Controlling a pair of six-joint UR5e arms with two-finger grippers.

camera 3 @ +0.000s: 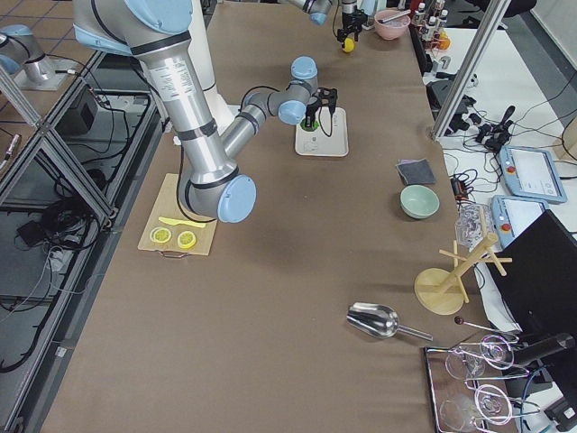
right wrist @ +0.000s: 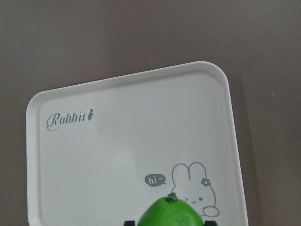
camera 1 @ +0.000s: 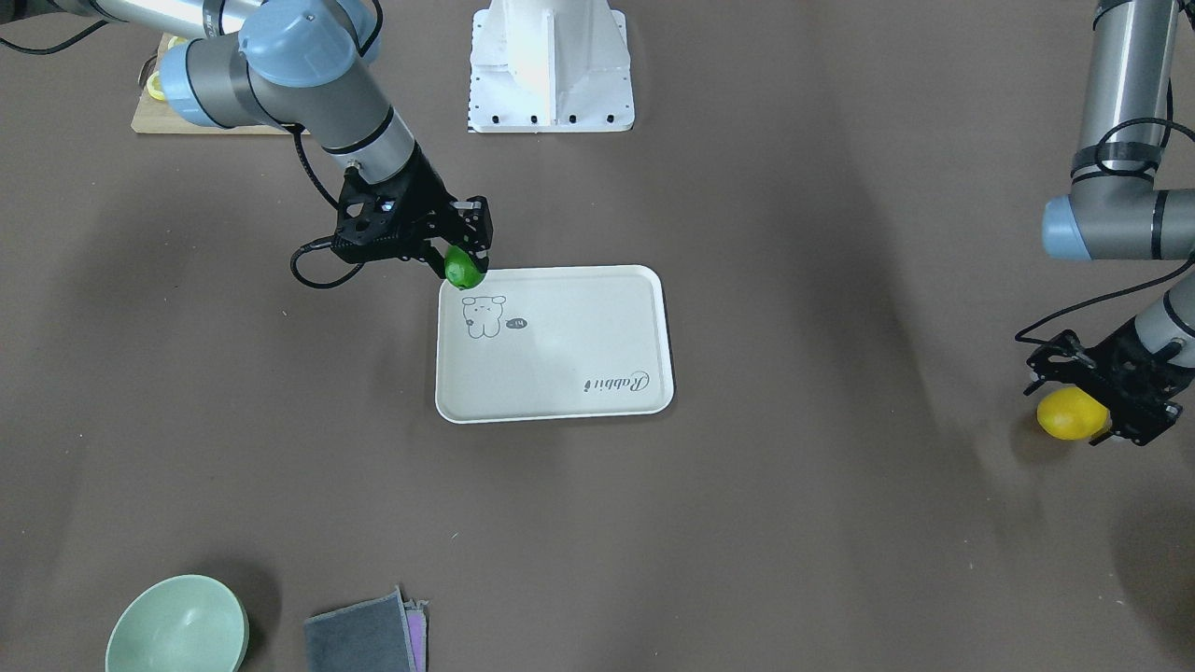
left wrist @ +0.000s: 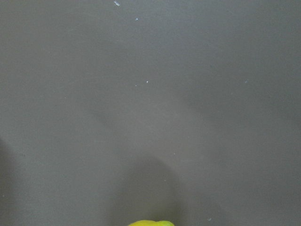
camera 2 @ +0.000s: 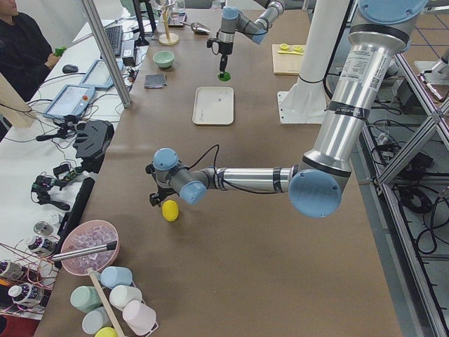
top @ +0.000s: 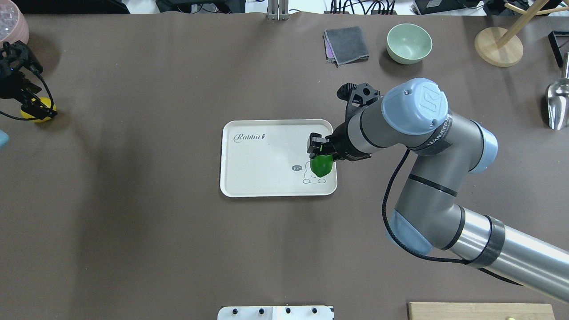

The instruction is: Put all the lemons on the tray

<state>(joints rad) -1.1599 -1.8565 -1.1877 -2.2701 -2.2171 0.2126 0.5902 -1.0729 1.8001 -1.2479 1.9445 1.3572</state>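
Observation:
The cream-white tray [camera 1: 569,355] lies at the table's middle, also seen from overhead [top: 262,169] and in the right wrist view [right wrist: 117,160]. My right gripper [camera 1: 462,264] is shut on the green lemon [camera 1: 464,272] and holds it above the tray's corner, over the rabbit drawing [top: 321,166] [right wrist: 171,214]. My left gripper [top: 38,108] is at the table's far left end, open around the yellow lemon [top: 33,116] [camera 1: 1069,413], low over the table. Only the lemon's top edge [left wrist: 150,223] shows in the left wrist view.
A pale green bowl [top: 409,42] and a folded grey cloth [top: 346,44] sit at the far edge. A wooden stand [top: 498,46] and a metal scoop [top: 558,104] are at the far right. A cutting board with lemon slices [camera 3: 178,230] lies near the robot's base.

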